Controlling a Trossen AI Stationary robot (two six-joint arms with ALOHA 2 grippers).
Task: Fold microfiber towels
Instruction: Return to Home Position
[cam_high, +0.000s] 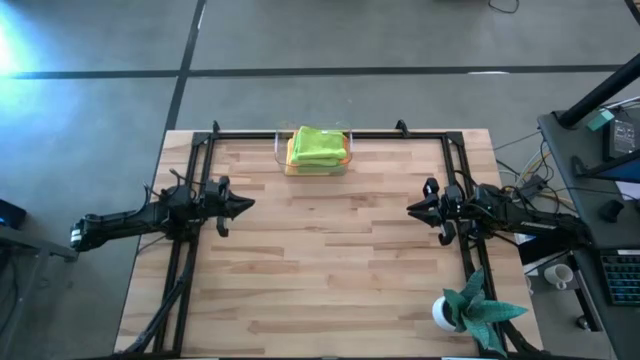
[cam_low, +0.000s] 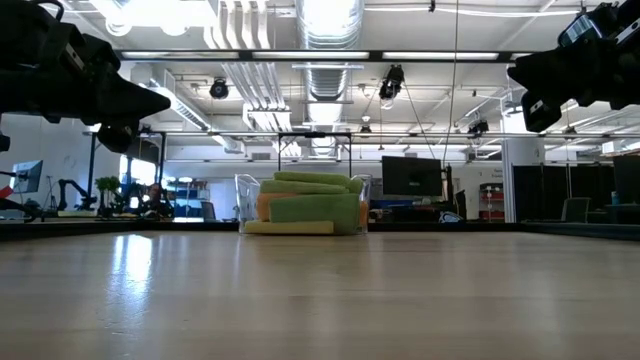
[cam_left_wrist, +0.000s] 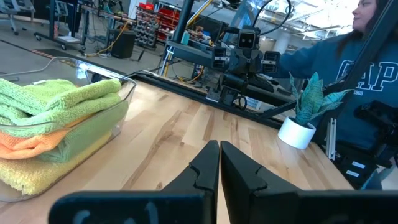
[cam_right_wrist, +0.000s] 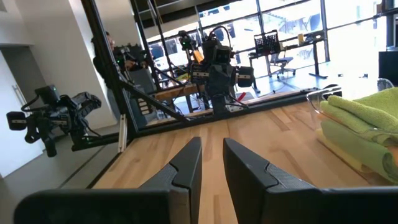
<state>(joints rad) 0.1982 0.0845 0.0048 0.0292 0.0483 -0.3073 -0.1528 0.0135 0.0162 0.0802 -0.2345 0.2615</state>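
Lime-topped towel stack (cam_high: 318, 147), flat in bin (cam_high: 279, 146)

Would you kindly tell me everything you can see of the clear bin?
The bin is a clear, plastic-looking box with rounded corners and open top, upright, centred on the far edge of the table. Folded towels fill it past the rim: green on top, orange, then yellow lowest. The left gripper and right gripper hang clear of it.

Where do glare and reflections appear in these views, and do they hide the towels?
High view: a bright patch on the floor at the upper left, far from the towels. Low view: ceiling lamps glare and mirror as a pale streak on the table; the towels show plainly.
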